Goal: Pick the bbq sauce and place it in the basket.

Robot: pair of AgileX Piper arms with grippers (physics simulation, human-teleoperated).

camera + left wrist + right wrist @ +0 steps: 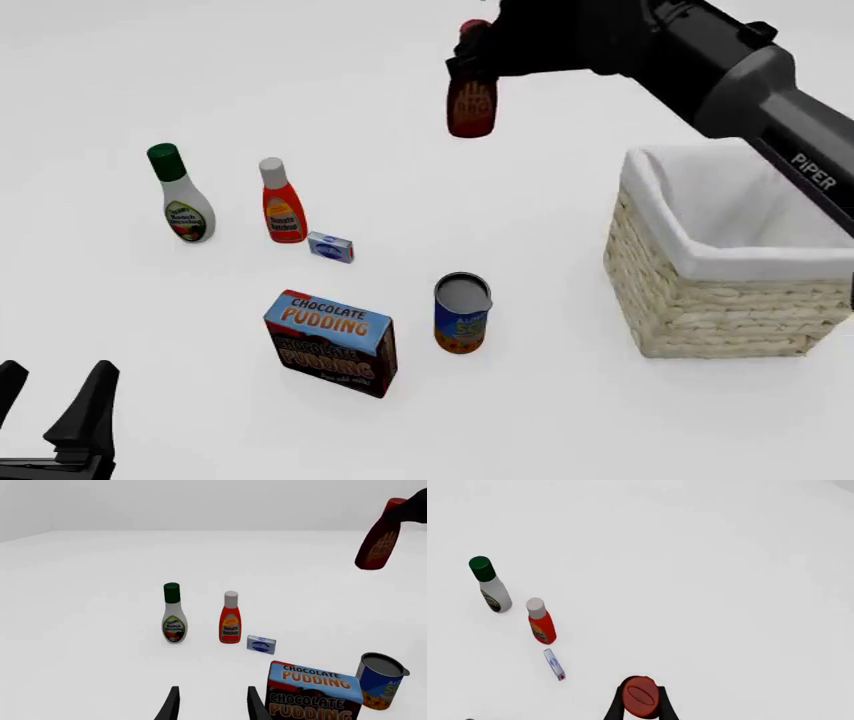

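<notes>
Already we see the bbq sauce [471, 105] held aloft by our right claw [483, 52], not yet over the basket [721, 310]; left claw [54, 405] wide, idle.

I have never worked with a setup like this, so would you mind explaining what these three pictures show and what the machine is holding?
These are simulator renders of two robot arms at a white table. One picture looks down from behind the arms; the other two come from cameras behind each gripper. The right gripper holds the dark reddish-brown bbq sauce bottle by its red cap, lifted in the air. The left gripper is open and holds nothing. Standing on the table: a woven straw-coloured basket, a white green-capped bottle, a red-orange white-capped bottle, a small blue box, a chocolate pudding box and a tin can.
</notes>
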